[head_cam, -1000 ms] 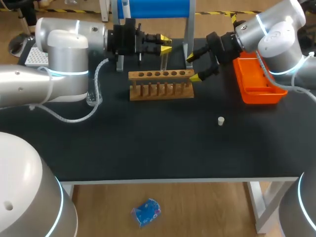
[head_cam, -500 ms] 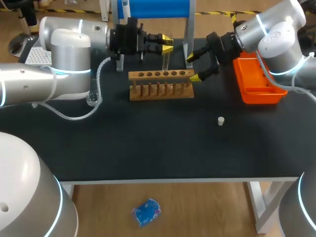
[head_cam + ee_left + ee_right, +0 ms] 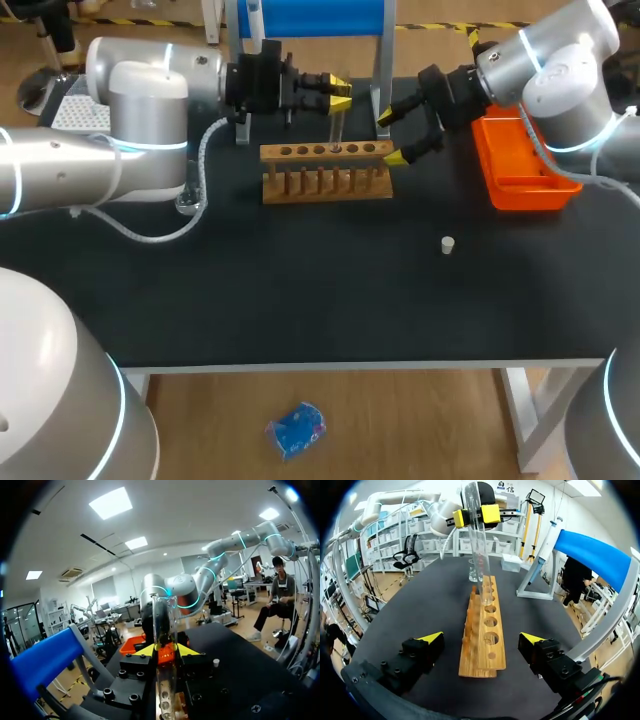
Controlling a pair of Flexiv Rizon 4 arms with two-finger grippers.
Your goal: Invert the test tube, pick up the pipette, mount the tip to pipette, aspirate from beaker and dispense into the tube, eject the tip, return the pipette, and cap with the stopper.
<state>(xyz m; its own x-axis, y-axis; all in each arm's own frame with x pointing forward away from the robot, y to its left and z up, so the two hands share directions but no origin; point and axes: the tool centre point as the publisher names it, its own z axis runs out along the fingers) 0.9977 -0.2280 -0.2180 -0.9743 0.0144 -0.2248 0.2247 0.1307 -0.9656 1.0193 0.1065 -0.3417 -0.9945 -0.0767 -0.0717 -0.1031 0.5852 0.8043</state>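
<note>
My left gripper (image 3: 337, 96) is shut on a clear test tube (image 3: 335, 128), held upright above the wooden rack (image 3: 325, 172). The tube's lower end sits at one of the rack's middle holes. In the left wrist view the tube (image 3: 164, 630) stands between the yellow fingertips (image 3: 145, 651). My right gripper (image 3: 390, 136) is open just off the rack's right end, holding nothing. Its wrist view looks along the rack (image 3: 485, 630) toward the tube (image 3: 476, 540) and my left gripper (image 3: 476, 515). A small white stopper (image 3: 448, 244) lies on the table in front of the rack.
An orange tray (image 3: 520, 165) sits at the right, under my right arm. A blue-topped stand (image 3: 310, 20) rises behind the rack. A clear beaker (image 3: 474, 572) and a tip box (image 3: 512, 562) stand beyond the rack's far end.
My left gripper has shifted a little right and down with the tube, bringing its lower end to the rack. The right arm has not moved.
</note>
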